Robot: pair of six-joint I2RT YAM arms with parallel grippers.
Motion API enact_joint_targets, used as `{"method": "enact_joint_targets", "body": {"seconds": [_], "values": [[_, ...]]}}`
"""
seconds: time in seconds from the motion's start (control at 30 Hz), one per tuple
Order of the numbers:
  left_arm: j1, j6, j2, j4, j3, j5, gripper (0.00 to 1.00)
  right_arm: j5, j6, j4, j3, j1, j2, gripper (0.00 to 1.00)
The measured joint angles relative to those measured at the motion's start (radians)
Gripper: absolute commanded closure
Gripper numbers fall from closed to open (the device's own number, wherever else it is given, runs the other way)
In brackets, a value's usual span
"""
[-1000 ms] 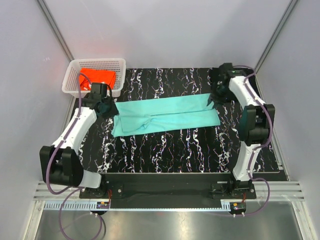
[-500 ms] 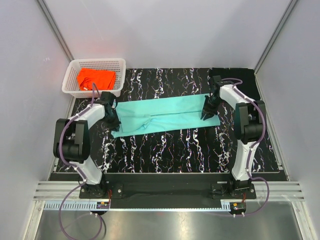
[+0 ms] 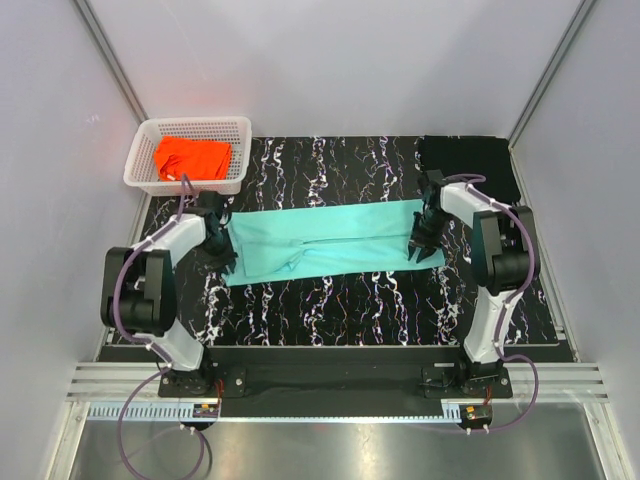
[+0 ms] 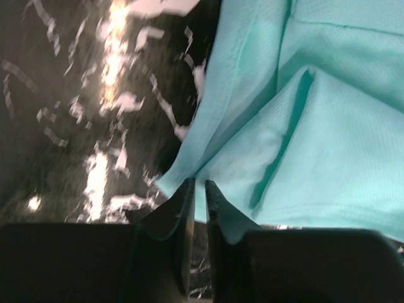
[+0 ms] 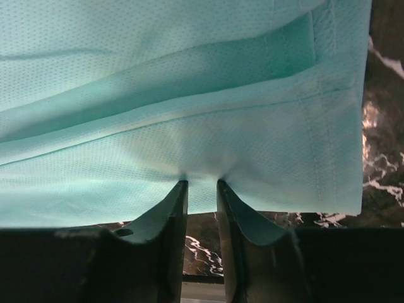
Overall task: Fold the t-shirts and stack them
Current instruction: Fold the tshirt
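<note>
A long-folded mint-teal cloth t-shirt (image 3: 325, 238) lies across the black veined surface (image 3: 330, 300). Your left jaws are opening at its nine o'clock end, right jaws are part open near its three o'clock end.

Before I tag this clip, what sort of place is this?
Probably a robot test cell: white panel walls enclose a black veined tabletop bearing a mint-teal t-shirt, a white basket at its corner.

The mint shirt (image 4: 315, 126) runs off the left wrist view's top and right edges; the tabletop (image 4: 76, 95) beside it is blurred. From above, the wall of the basket (image 3: 186, 182) hides part of the orange shirt (image 3: 192, 157).
</note>
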Motion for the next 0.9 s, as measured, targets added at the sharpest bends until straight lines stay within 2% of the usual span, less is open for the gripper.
{"method": "enact_joint_targets", "body": {"seconds": [0.17, 0.3, 0.43, 0.63, 0.67, 0.77, 0.9], "values": [[-0.006, 0.028, -0.13, -0.073, 0.021, -0.001, 0.63, 0.001, -0.017, -0.055, 0.013, 0.0, -0.042, 0.59], [-0.051, 0.035, -0.196, -0.085, 0.108, 0.018, 0.66, -0.034, -0.022, -0.066, 0.104, 0.0, -0.047, 0.59], [-0.131, 0.027, -0.171, -0.04, 0.171, 0.092, 0.68, -0.112, -0.016, -0.055, 0.18, 0.018, -0.037, 0.6], [-0.198, -0.018, 0.032, 0.027, 0.184, 0.227, 0.69, -0.328, 0.099, 0.079, 0.21, 0.135, 0.053, 0.82], [-0.2, -0.022, 0.059, 0.027, 0.185, 0.241, 0.69, -0.36, 0.129, 0.118, 0.203, 0.159, 0.072, 0.89], [-0.2, -0.034, 0.091, 0.027, 0.195, 0.266, 0.69, -0.41, 0.206, 0.203, 0.185, 0.225, 0.122, 0.94], [-0.202, -0.049, 0.097, 0.04, 0.225, 0.301, 0.7, -0.433, 0.285, 0.304, 0.154, 0.3, 0.159, 0.96]]}}
